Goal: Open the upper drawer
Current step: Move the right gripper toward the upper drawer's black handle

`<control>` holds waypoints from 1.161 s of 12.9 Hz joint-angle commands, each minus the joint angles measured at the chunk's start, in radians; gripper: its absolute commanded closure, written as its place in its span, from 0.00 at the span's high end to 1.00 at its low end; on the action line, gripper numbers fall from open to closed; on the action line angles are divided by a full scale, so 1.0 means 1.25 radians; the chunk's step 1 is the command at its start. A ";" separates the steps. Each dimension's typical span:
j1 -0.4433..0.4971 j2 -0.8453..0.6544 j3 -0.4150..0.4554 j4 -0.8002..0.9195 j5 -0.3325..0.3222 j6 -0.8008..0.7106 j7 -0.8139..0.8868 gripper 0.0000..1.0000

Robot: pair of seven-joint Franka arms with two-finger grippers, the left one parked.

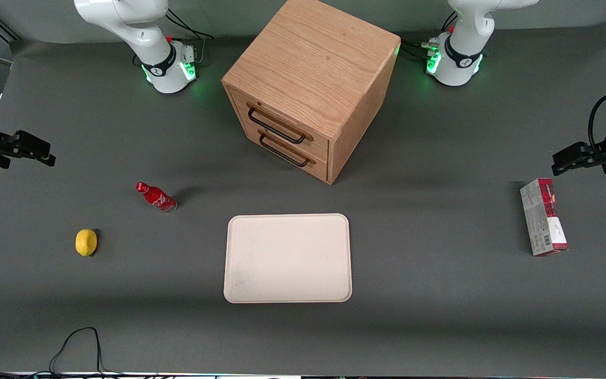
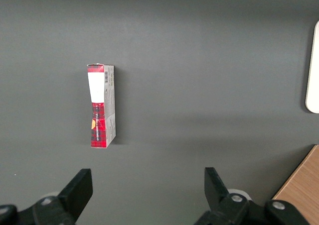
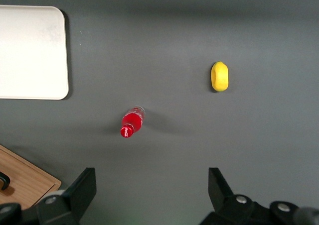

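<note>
I see my pincer (image 1: pixel 45 156) spread wide and empty, hanging above the grey matte worktop (image 1: pixel 440 295) at the working arm's end, well apart from the upper drawer (image 1: pixel 282 122), a shut light-oak panel with a black bar handle, topmost in the boxy cabinet (image 1: pixel 324 68).
</note>
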 commanded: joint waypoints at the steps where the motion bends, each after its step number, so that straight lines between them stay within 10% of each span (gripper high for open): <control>1: 0.002 -0.004 -0.001 0.003 -0.014 -0.013 -0.013 1.00; 6: 0.007 0.021 0.008 0.018 -0.003 -0.011 -0.012 1.00; 15: 0.306 0.135 0.014 0.104 0.099 0.029 -0.018 1.00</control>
